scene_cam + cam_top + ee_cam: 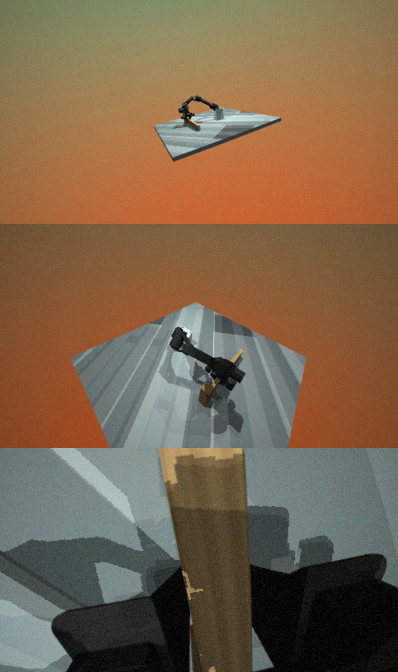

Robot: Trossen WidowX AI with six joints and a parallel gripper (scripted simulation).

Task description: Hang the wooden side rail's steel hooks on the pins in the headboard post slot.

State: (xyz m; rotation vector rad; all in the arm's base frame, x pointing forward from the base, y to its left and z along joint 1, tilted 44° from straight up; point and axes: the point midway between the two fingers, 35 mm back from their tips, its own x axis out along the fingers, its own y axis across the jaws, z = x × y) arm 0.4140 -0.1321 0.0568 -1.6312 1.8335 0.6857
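The wooden side rail (238,355) (193,125) (212,538) is a long light-brown bar. My gripper (227,374) (186,116) (205,568) is shut on the rail, with a dark finger on each side of it in the wrist view. In the top view the rail's near end reaches the short wooden headboard post (205,393), which stands upright on the table (139,380) (229,129). The rail's other end points away past the gripper. The steel hooks, the slot and the pins are hidden or too small to see.
The arm's base (186,331) (218,114) stands near the back of the grey striped table. The table's edges drop off to an orange backdrop on all sides.
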